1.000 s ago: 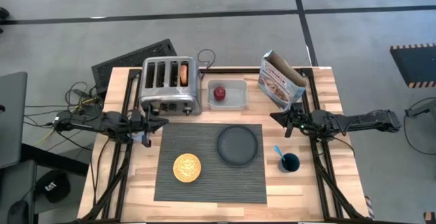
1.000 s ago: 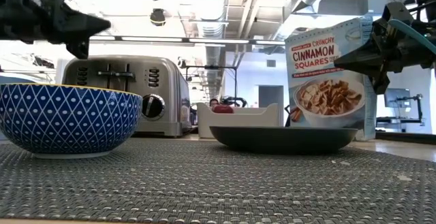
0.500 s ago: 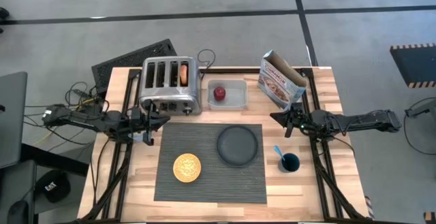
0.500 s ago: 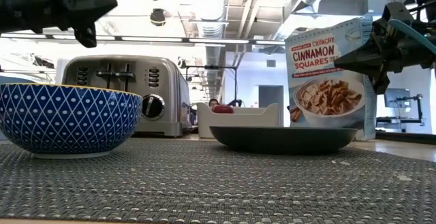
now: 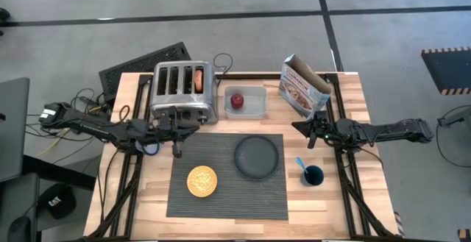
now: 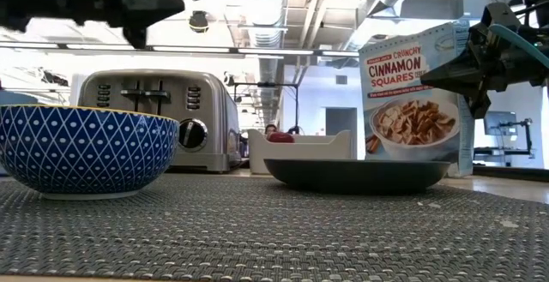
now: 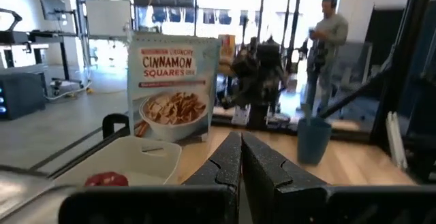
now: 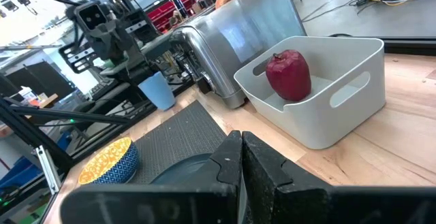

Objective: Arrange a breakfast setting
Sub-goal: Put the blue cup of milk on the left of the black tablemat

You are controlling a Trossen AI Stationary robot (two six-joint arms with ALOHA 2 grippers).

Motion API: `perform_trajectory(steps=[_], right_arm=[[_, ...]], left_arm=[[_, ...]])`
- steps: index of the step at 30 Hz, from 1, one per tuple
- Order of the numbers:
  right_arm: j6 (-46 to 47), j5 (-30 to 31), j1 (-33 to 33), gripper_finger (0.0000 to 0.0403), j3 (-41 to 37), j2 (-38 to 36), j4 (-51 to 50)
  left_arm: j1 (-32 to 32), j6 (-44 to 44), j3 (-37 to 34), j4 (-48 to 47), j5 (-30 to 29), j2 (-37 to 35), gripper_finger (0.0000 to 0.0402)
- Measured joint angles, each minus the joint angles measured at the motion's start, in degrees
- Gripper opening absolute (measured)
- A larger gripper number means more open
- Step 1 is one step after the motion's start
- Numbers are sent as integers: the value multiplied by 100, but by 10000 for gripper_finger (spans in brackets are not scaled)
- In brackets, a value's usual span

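The dark grey ribbed placemat (image 5: 227, 190) lies at the table's middle. On it stand the bowl (image 5: 202, 181), yellow inside and blue-patterned outside (image 6: 86, 149), and the dark round plate (image 5: 257, 156). The bagel (image 5: 198, 79) sticks up out of a toaster slot. The red apple (image 5: 237, 101) lies in a white bin. The dark blue cup (image 5: 313, 175) stands right of the mat with the blue-handled spoon (image 5: 301, 163) in it. My left gripper (image 5: 194, 129) is shut, level, above the mat's far left corner. My right gripper (image 5: 296, 126) is shut, hovering near the cereal box.
The steel toaster (image 5: 182, 91) stands at the far left, the white bin (image 5: 254, 104) beside it and the cinnamon cereal box (image 5: 303, 84) at the far right. A person (image 7: 327, 33) stands in the room beyond the table's right side.
My left gripper has gone toward the table's right edge and risen a little, passing in front of the toaster and staying shut. My right arm and all the things on the table have kept still.
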Motion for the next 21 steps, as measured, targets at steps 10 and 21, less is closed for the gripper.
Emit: perform_trajectory(steps=[10,21], right_arm=[[1,-2,2,40,0,-2,2],[-4,2,1,40,0,-1,2]], left_arm=[[-2,620,1387,-761,-94,1468,0],[-2,572,1838,-1005,-349,2130,0]])
